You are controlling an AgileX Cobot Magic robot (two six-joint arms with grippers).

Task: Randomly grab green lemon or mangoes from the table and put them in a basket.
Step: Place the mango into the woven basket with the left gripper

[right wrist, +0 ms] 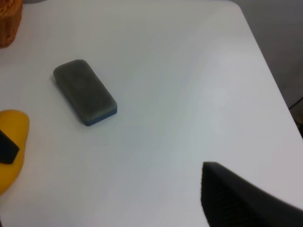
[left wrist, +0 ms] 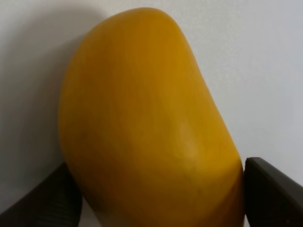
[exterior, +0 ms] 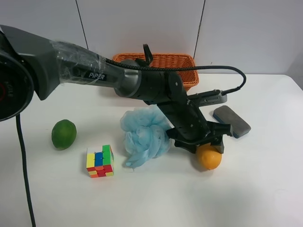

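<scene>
Over the matte white table, left pincer clamps the smooth, oblong mango — orange-yellow skin

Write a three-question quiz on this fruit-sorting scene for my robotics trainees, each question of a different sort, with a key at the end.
1. True or false: the green lemon lies in the basket.
2. Which thing sits between the fingers of the left gripper?
A. the green lemon
B. the mango
C. nothing
3. Short answer: how many fruits rest on the table?

Key: 1 false; 2 B; 3 one.
</scene>
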